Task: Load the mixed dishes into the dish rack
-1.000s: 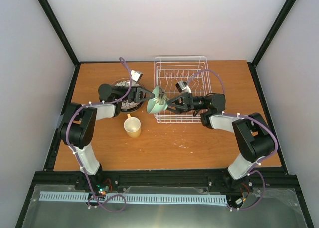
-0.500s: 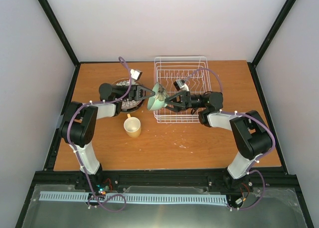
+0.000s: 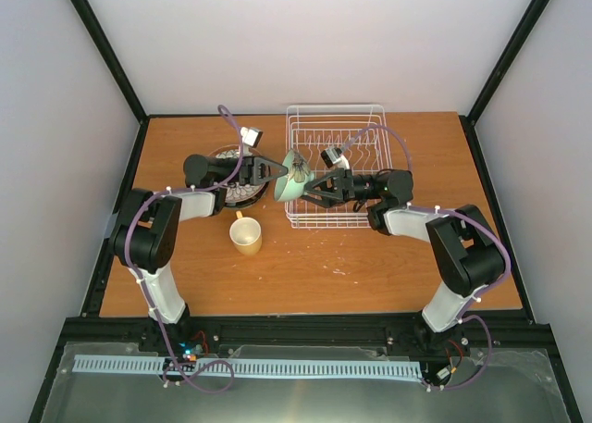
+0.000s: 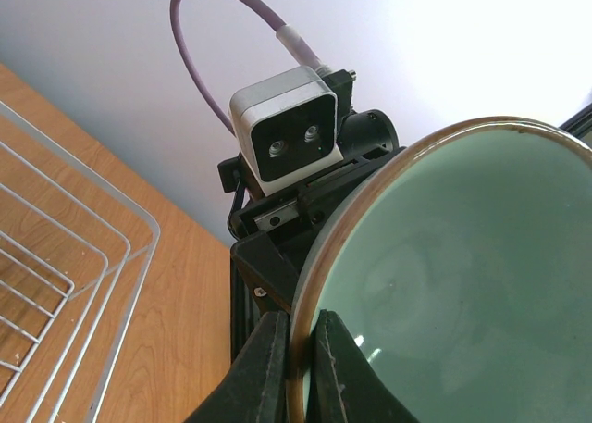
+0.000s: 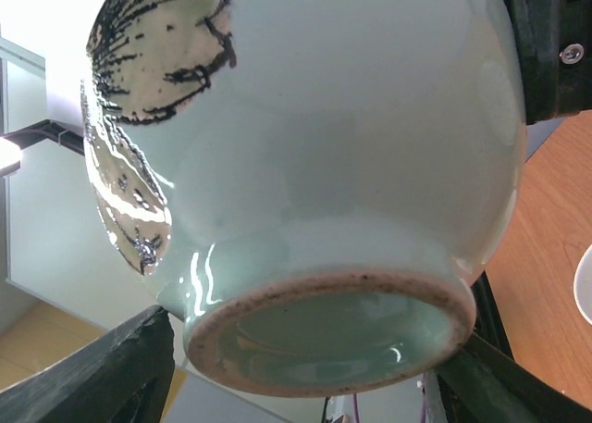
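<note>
My left gripper [image 3: 275, 173] is shut on the rim of the pale green bowl [image 3: 292, 180] and holds it tilted in the air at the left edge of the white wire dish rack [image 3: 335, 168]. In the left wrist view the fingers [image 4: 264, 367] pinch the brown-edged rim of the bowl [image 4: 444, 275]. My right gripper [image 3: 312, 186] is open, with its fingers [image 5: 120, 377] on either side of the foot of the bowl [image 5: 324, 145]. The yellow mug [image 3: 246, 235] stands on the table in front. A stack of plates [image 3: 236, 193] lies under my left arm.
The rack's wire corner shows in the left wrist view [image 4: 55, 284]. The rack stands at the table's back centre and looks empty. The right wrist camera [image 4: 282, 136] faces the left one across the bowl.
My right gripper has narrowed slightly around the bowl's foot. My left gripper has kept its hold and kept the bowl at the same height.
</note>
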Robot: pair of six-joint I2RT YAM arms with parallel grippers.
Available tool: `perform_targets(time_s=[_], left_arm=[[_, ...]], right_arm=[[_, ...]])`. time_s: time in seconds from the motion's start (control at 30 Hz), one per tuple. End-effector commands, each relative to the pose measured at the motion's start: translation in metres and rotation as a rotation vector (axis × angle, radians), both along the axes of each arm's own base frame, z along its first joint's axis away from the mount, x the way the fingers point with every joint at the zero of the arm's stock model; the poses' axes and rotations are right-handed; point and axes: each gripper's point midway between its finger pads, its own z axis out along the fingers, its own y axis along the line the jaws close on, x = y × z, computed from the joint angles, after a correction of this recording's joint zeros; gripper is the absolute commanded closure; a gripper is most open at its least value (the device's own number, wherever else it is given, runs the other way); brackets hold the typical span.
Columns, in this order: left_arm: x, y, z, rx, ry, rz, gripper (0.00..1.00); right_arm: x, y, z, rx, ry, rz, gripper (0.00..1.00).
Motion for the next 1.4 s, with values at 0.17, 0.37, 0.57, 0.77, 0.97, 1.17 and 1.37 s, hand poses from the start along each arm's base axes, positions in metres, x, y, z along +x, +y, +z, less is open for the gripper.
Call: perform_targets(time_s=[0.17,0.37,0.57,0.77,0.97,1.17,1.37], left_arm=[[-0.038,0.003,0.026,-0.076,-0.313,-0.026,0.99],[-0.047,0.006,0.029,-0.078,-0.325,-0.027,0.99],[-0.049,0.007,0.029,-0.076,-0.321,-0.029,0.99],[-0.047,0.006,0.030,-0.082,-0.319,-0.023,0.99],[-0.036,0.003,0.032,-0.084,-0.322,-0.025,0.99],[-0.027,0.000,0.036,-0.082,-0.329,-0.034,0.99],[-0.023,-0.001,0.035,-0.088,-0.318,-0.027,0.99]], right_arm=[[-0.011,-0.005,0.040,0.139,-0.247,-0.032,0.30],[-0.008,-0.010,0.048,0.150,-0.263,-0.052,0.30],[-0.008,-0.011,0.050,0.150,-0.271,-0.050,0.28],[-0.011,-0.011,0.051,0.149,-0.261,-0.045,0.27],[-0.021,-0.013,0.052,0.137,-0.272,-0.019,0.28],[-0.025,-0.014,0.048,0.134,-0.264,-0.021,0.34],[-0.024,-0.012,0.051,0.142,-0.264,-0.023,0.37]])
